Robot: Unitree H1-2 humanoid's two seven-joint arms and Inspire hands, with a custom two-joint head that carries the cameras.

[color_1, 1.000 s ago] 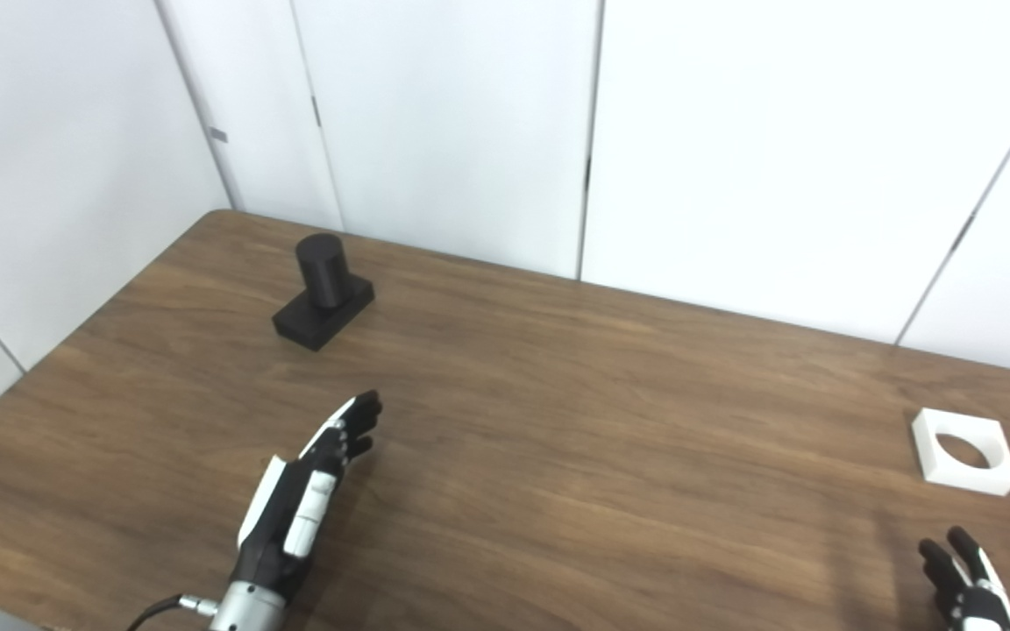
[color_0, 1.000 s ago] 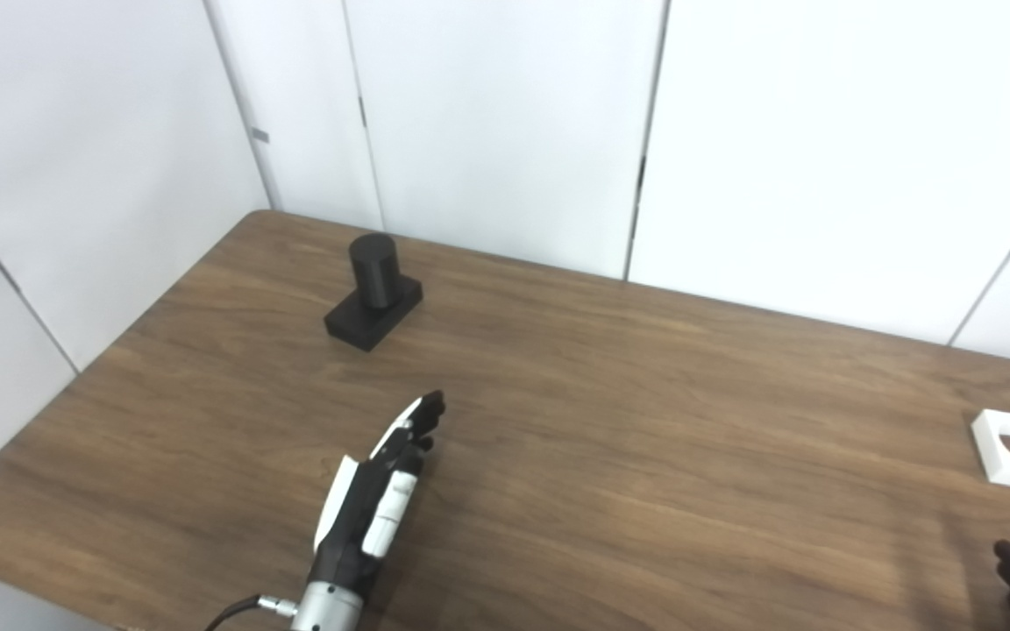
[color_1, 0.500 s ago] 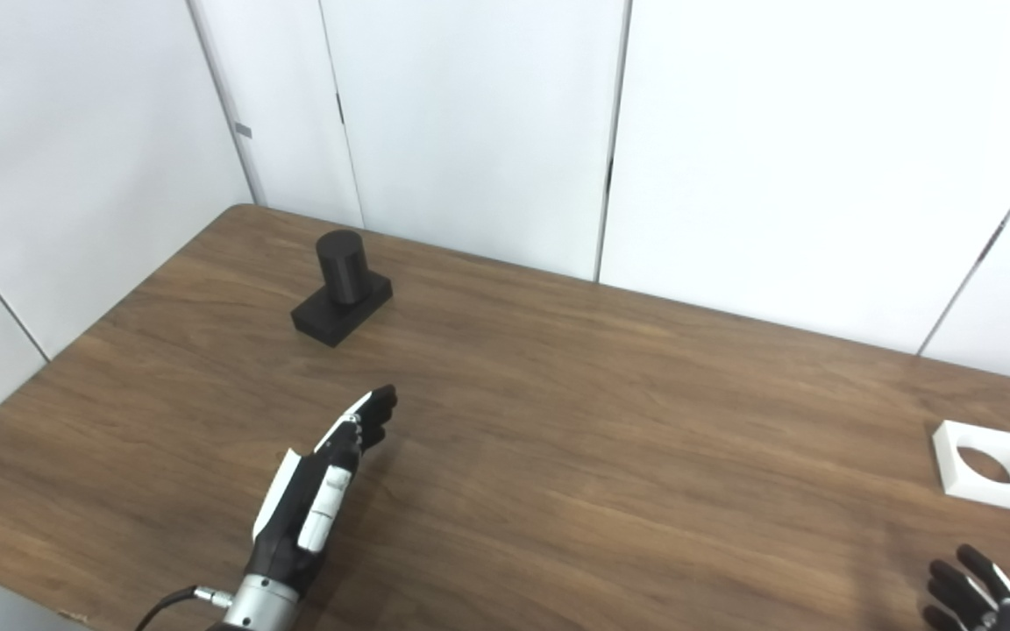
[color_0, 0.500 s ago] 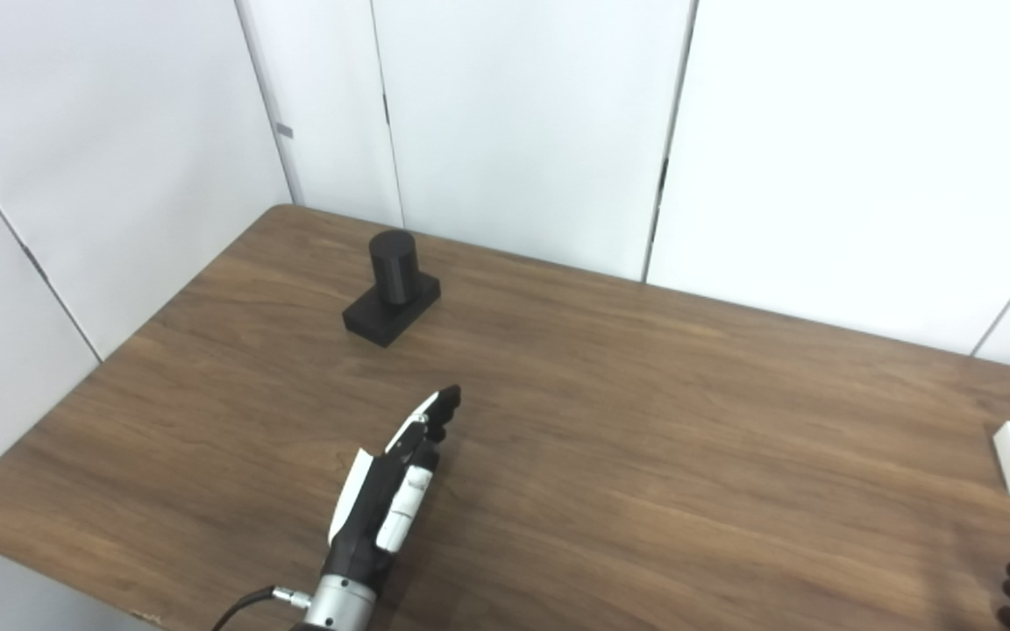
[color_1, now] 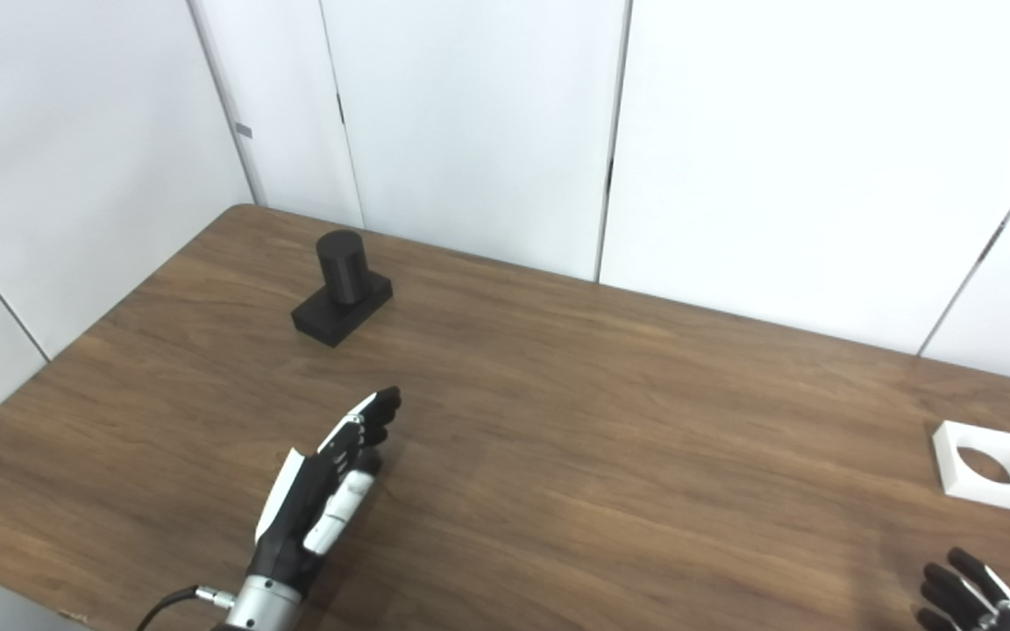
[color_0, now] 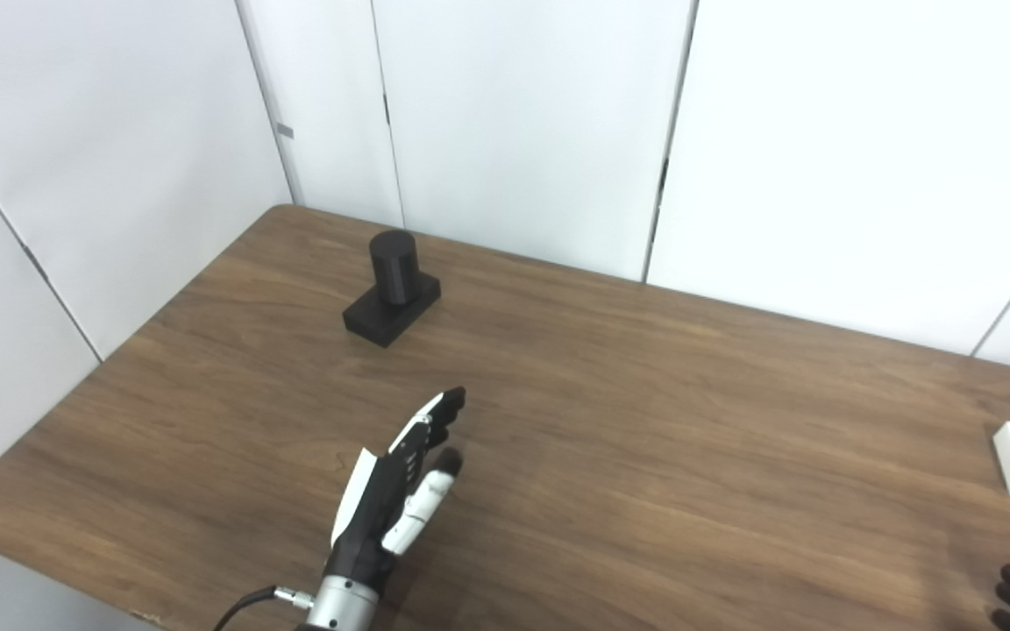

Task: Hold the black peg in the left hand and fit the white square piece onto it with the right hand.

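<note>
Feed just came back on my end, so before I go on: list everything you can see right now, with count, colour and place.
black peg: one, black, an upright cylinder on a flat rectangular base, far left part of the table, untouched.
white square piece: one, white with a round hole through it, lying flat near the table's right edge, untouched.
table: one, brown wood grain, fills the lower part of both views.
wall panels: white, with dark seams, behind and to the left of the table.
left hand: one, black and white, fingers stretched toward the peg, holding nothing, well short of it.
right hand: one, black fingers spread, at the bottom right corner, holding nothing.
</note>
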